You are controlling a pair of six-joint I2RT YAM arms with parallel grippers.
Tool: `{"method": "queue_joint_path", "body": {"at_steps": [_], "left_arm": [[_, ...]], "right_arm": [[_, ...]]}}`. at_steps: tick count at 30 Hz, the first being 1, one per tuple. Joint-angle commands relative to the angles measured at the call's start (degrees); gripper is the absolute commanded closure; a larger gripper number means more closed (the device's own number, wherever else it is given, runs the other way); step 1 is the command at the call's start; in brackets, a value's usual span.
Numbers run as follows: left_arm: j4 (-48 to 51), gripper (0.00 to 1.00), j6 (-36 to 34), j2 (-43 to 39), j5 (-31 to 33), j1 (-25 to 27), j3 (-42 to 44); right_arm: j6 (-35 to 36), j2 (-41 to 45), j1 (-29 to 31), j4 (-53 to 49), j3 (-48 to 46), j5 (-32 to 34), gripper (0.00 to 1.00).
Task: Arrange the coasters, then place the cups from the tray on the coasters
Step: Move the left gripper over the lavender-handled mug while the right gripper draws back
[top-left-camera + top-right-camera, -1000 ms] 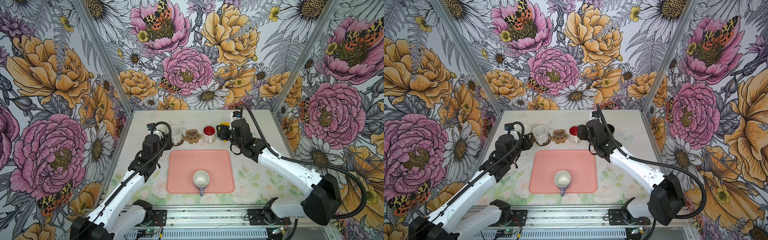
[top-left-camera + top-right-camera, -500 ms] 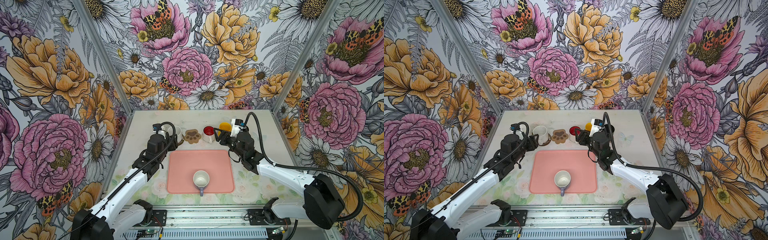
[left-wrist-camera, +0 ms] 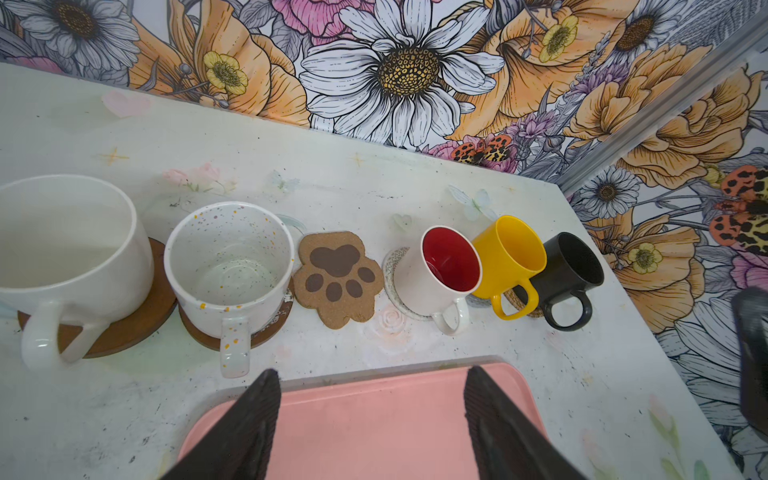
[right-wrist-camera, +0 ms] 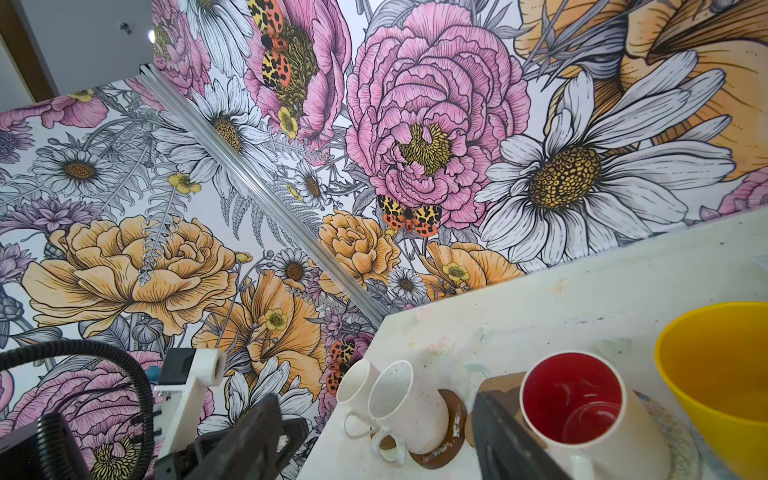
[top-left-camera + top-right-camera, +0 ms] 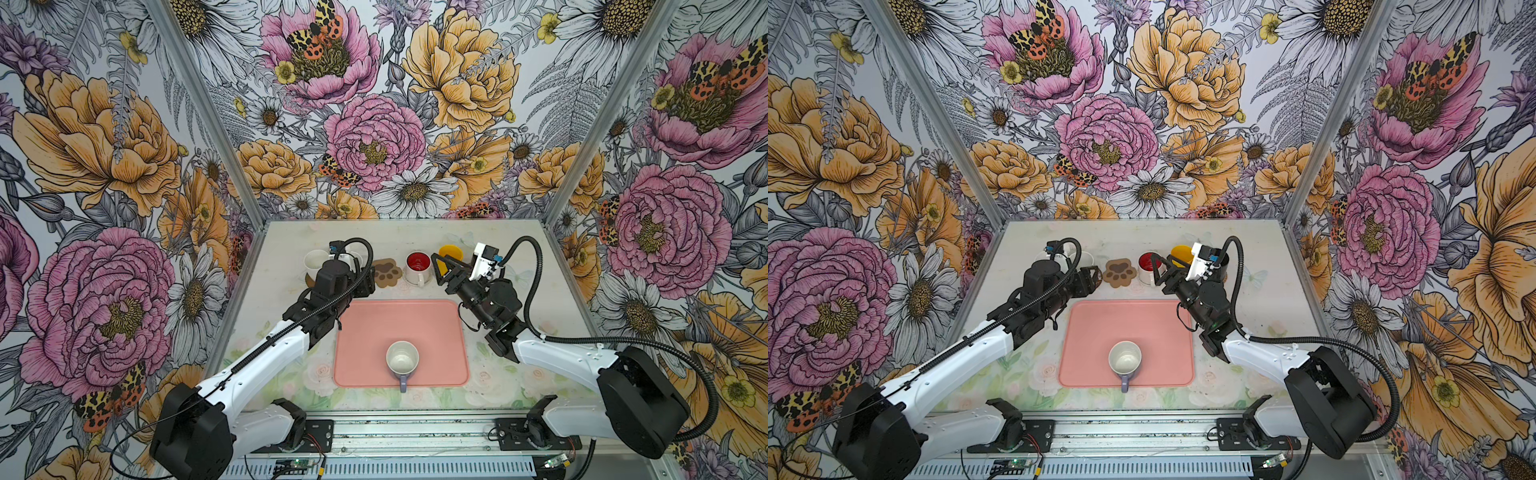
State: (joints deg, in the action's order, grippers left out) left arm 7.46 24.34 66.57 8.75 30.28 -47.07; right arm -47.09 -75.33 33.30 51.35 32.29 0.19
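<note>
Both claws hover at the row of mugs. The left claw (image 3: 372, 372) is wide open and holds nothing, and so is the right claw (image 4: 376, 401). So five cups are done. Just ahead of the left claw lies the paw coaster (image 3: 337, 279), bare. The last cup, the lavender mug (image 5: 402, 360), waits behind both claws on the tray (image 5: 436, 324). The speckled mug (image 3: 228, 266) and red-inside mug (image 3: 446, 266) stand close beside the paw coaster. The gap looks tight, but it is hard to tell.
</note>
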Motion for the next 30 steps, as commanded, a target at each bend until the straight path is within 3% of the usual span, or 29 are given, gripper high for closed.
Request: {"method": "queue_joint_path", "body": {"at_steps": [1, 10, 17, 30], "left_arm": [[-0.32, 0.28, 0.88, -0.09, -3.25, 0.97, -2.2], [8.34, 0.26, 0.34, -2.45, -5.23, 7.06, -3.21], [15.42, 0.26, 1.22, -6.53, -3.05, 13.38, -2.29], [27.44, 0.26, 8.11, -12.36, -1.72, 20.43, 0.13]], "right_arm": [[1.34, 1.43, -0.18, 4.86, -0.76, 0.95, 0.25], [5.62, 4.39, -0.24, 1.36, -1.81, 2.43, 0.24], [6.7, 8.49, -0.21, -11.4, 1.43, 2.71, 0.24], [7.04, 15.07, -0.28, -31.54, 3.4, 15.73, 0.25]]}}
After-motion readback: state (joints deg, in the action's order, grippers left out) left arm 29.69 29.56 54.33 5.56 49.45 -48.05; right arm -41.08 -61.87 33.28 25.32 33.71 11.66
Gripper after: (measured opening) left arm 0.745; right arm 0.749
